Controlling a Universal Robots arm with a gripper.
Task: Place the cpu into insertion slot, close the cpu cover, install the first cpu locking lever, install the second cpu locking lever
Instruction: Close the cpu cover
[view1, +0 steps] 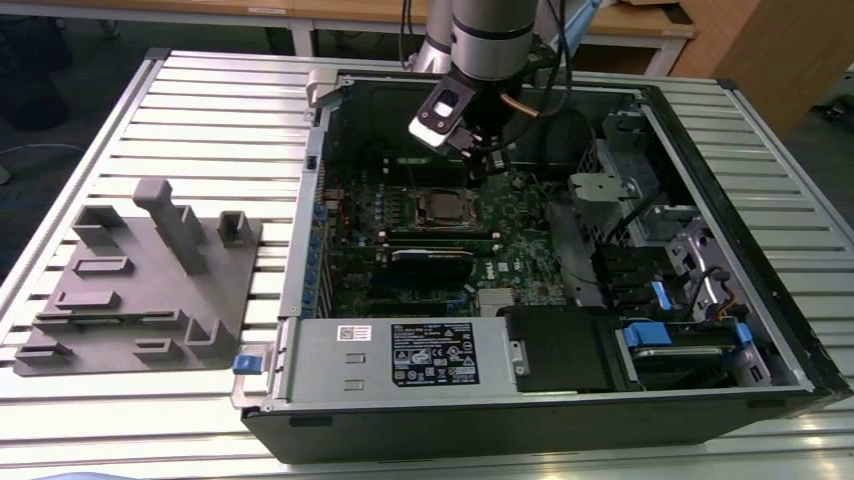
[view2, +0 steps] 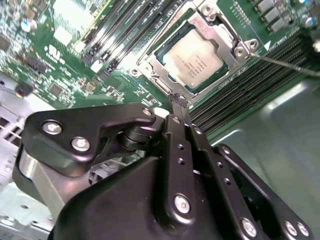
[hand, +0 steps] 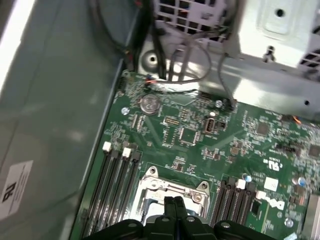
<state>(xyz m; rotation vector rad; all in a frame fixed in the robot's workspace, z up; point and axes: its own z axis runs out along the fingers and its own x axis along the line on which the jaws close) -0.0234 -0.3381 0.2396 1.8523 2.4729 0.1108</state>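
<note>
The gripper (view2: 178, 100) has its two black fingers pressed flat together with nothing between them, seen in both wrist views (hand: 174, 201). Its tip hangs just above the edge of the insertion slot (view1: 420, 207), though I cannot tell whether it touches. In the first wrist view the fingers hide part of the socket. In the second wrist view the cpu (view2: 195, 62) lies flat in the socket, grey top up, with the cpu cover (view2: 220, 31) down around it, its window framing the chip. A thin metal rod (view2: 285, 65) runs out from one corner of the socket; whether it is latched is hard to make out. Black memory slots (hand: 117, 185) flank the socket on the green motherboard (view1: 521, 230). The board sits inside an open computer case (view1: 534, 432), beside a labelled power supply (view1: 400, 355). The case rests on a slatted table (view1: 200, 110), with a grey fixture block (view1: 134, 290) to the exterior view's left
</note>
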